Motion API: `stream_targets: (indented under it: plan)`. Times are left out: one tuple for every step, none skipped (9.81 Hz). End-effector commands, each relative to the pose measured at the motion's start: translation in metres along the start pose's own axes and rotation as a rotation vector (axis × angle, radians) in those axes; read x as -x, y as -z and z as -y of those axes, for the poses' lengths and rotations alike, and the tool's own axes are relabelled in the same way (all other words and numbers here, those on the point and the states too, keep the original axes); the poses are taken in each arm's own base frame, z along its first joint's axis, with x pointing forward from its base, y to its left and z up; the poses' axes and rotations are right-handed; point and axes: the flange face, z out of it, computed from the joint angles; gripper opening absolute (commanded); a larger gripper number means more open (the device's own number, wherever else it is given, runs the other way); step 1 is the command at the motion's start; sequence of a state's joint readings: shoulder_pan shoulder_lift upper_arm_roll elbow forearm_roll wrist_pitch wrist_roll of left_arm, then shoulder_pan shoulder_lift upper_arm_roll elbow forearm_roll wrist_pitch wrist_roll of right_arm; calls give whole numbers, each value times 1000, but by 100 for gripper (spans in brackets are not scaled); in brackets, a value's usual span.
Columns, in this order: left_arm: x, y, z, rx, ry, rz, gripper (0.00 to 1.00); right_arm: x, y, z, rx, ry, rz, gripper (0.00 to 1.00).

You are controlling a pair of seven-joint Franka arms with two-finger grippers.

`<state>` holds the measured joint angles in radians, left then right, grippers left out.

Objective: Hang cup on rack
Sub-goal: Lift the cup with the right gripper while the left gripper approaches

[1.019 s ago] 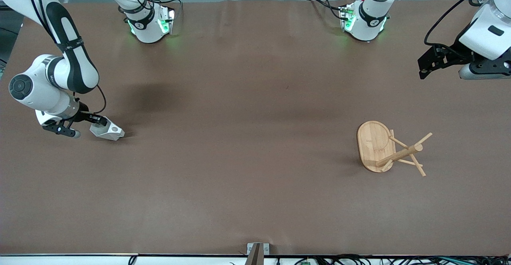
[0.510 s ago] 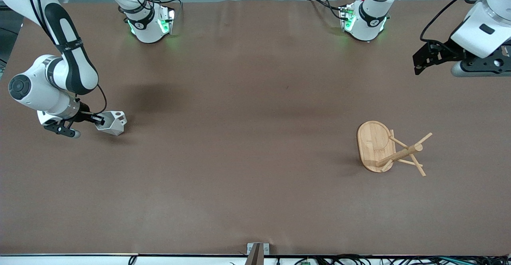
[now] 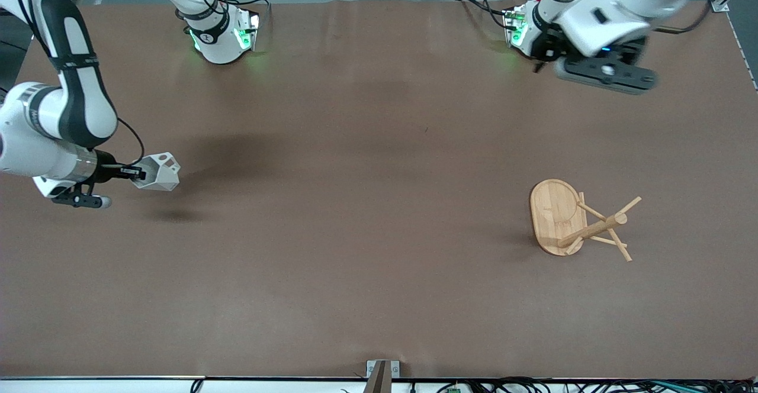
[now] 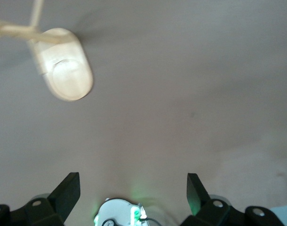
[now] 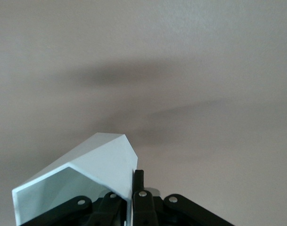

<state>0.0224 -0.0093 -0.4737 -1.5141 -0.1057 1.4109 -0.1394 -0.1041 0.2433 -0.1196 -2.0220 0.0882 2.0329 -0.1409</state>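
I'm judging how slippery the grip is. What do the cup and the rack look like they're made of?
The cup, held by the right gripper, looks like matte white plastic or unglazed ceramic: flat sharp facets, no gloss; which one, I cannot tell. The rack looks like light bamboo or wood, smooth-finished: pale tan with visible grain lines on its oval base.

matt white cup (image 3: 157, 172), bamboo rack (image 3: 556, 215)

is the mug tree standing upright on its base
Yes, the mug tree stands upright on the table, oval base flat and pegs clear of the surface.
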Motion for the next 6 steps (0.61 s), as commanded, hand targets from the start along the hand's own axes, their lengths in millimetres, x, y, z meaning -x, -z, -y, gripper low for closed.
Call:
stream_targets:
  plan:
    - [-9, -16, -60, 75, -131, -36, 100, 13, 31, 21, -63, -39, 3, 1]
    - [-4, -22, -96, 74, -268, -46, 100, 22, 40, 41, -148, -84, 34, 1]
    - [1, -23, -123, 86, -367, -79, 100, 29, 49, 64, -217, -117, 59, 1]
    - [7, -19, -152, 99, -419, -135, 100, 37, 60, 95, -274, -135, 74, 1]
    - [8, -20, -175, 122, -462, -184, 100, 43, 70, 130, -322, -153, 91, 1]
    - [14, -18, -203, 148, -509, -239, 100, 47, 79, 162, -396, -172, 127, 1]
